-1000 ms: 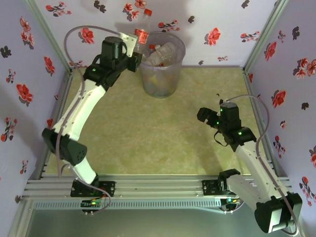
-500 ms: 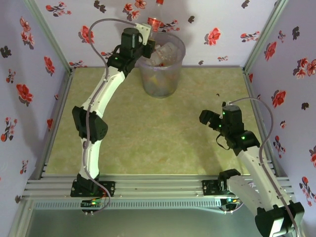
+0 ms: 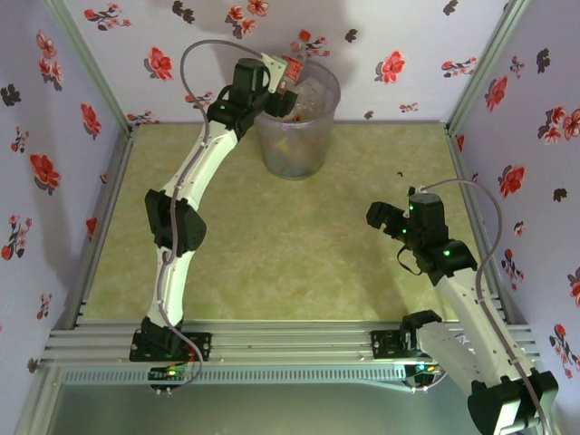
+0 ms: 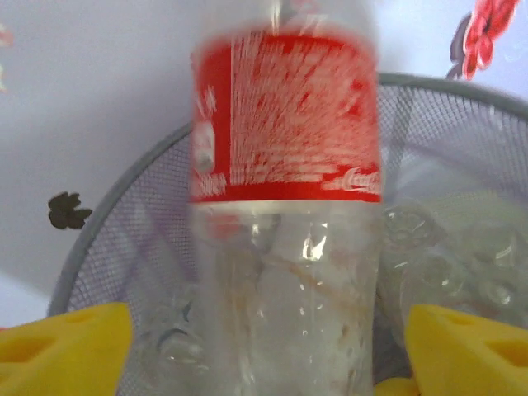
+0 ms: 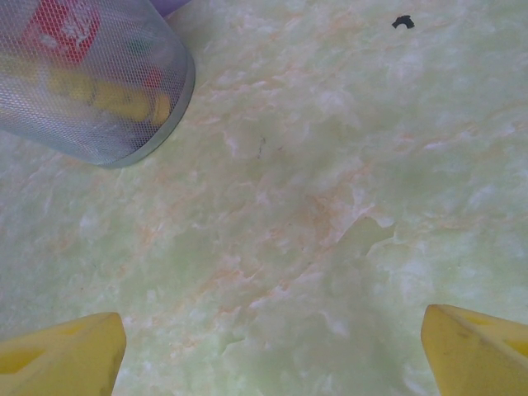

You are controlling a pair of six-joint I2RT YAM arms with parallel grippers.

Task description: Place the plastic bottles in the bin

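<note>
A clear plastic bottle (image 4: pixel 285 165) with a red label stands blurred between my left gripper's (image 4: pixel 268 346) yellow fingers (image 4: pixel 66 346), with a gap on each side, so the jaws are open and off it. The left gripper (image 3: pixel 285 77) hangs over the near-left rim of the translucent grey bin (image 3: pixel 304 145), the red label (image 3: pixel 292 71) just in front of it. Several clear bottles (image 4: pixel 445 264) lie inside the bin (image 4: pixel 462 87). My right gripper (image 3: pixel 376 217) is open and empty above the floor at the right. In the right wrist view a yellow bottle (image 5: pixel 107 97) shows through the bin's wall (image 5: pixel 165 107).
Flowered walls close in the green marbled floor (image 3: pixel 272 245) on three sides, the bin standing near the back wall. A small dark speck (image 3: pixel 399 172) lies on the floor between the bin and the right gripper (image 5: pixel 272 346).
The left arm has swung right and stretched out over the bin with the red-labelled bottle, and its jaws have opened off it. The right arm drew back slightly, then held still.
</note>
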